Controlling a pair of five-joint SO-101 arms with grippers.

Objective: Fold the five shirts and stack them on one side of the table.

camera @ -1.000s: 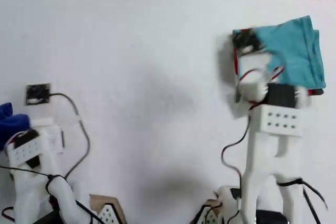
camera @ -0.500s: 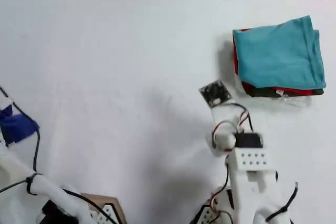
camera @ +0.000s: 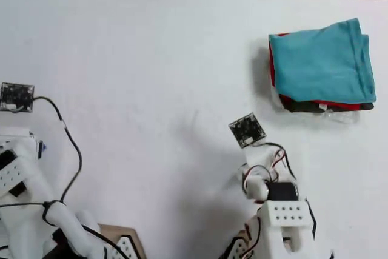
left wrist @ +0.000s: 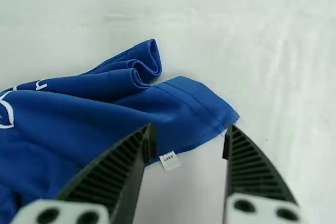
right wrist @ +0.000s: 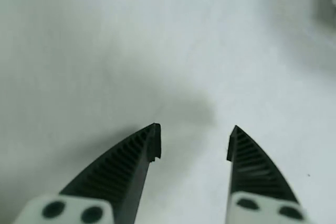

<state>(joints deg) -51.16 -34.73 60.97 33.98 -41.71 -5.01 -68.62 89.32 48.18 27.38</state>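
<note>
The pile of folded shirts (camera: 315,102) sits at the far right side of the table (camera: 151,47), with the teal shirt (camera: 321,59) on top. That spot likely keeps it out of the way of the folding. The blue shirt (left wrist: 68,124) lies bunched up by the left arm and is not folded yet. The left gripper (left wrist: 190,129) hangs just over its corner with its two fingers spread apart, probably so it can pinch the cloth and pull it out flat. The right gripper (right wrist: 195,127) is spread apart too, holding nothing, low over bare table, maybe waiting to help.
</note>
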